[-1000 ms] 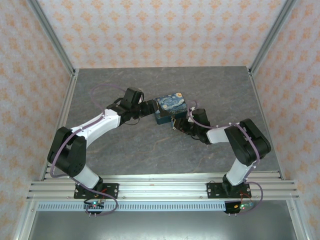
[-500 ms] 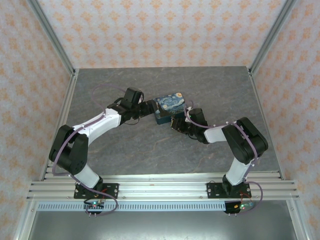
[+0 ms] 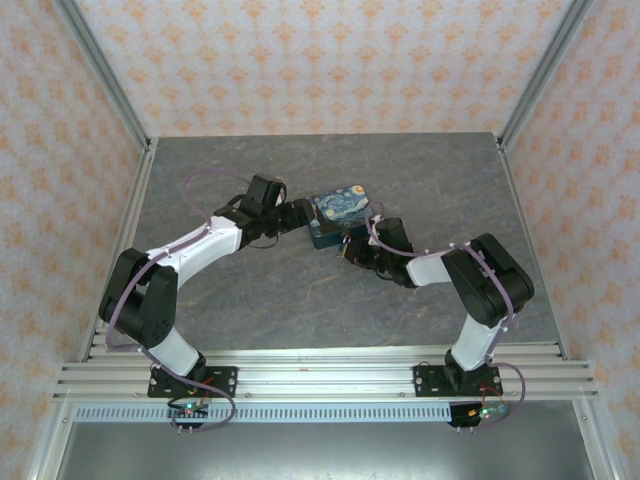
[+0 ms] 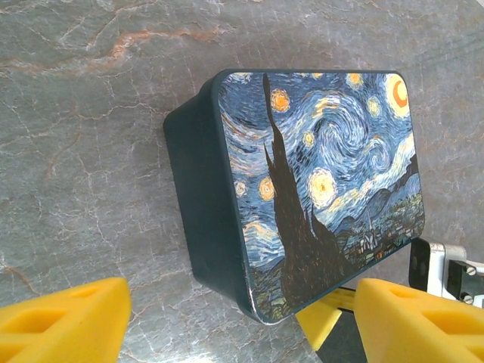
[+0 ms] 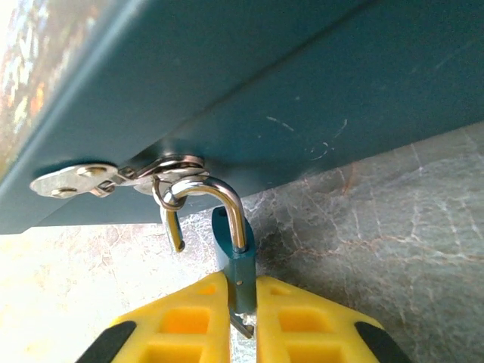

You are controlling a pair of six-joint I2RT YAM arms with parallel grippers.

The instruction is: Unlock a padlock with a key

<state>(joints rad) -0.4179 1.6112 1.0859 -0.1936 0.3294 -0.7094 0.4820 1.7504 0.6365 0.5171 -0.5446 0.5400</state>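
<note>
Your right hand (image 5: 242, 291) is clenched on the teal padlock (image 5: 233, 253). Its yellow fingers (image 5: 189, 318) pinch the body from both sides, just below the front wall of the Starry Night box (image 5: 302, 76). A thin bit of metal, possibly the key (image 5: 241, 325), pokes out under the body between the fingers; it is too small to be sure. The shackle (image 5: 225, 198) looks sprung, with one leg seated in the body and the other ending free. It is nonetheless hooked through the staple ring (image 5: 178, 163) beside the hasp plate (image 5: 74, 180). The main risk, as I judge it, is pulling straight back: the hook would catch the ring and drag or tip the box across the surface (image 5: 393, 227). Twisting on so narrow a pinch could also let the padlock slip out or shake the key loose. Your left hand (image 4: 242, 306) is released, fingers spread wide. The box's near corner lies between them with no contact that I can see, so nothing braces the box against a tug.
</note>
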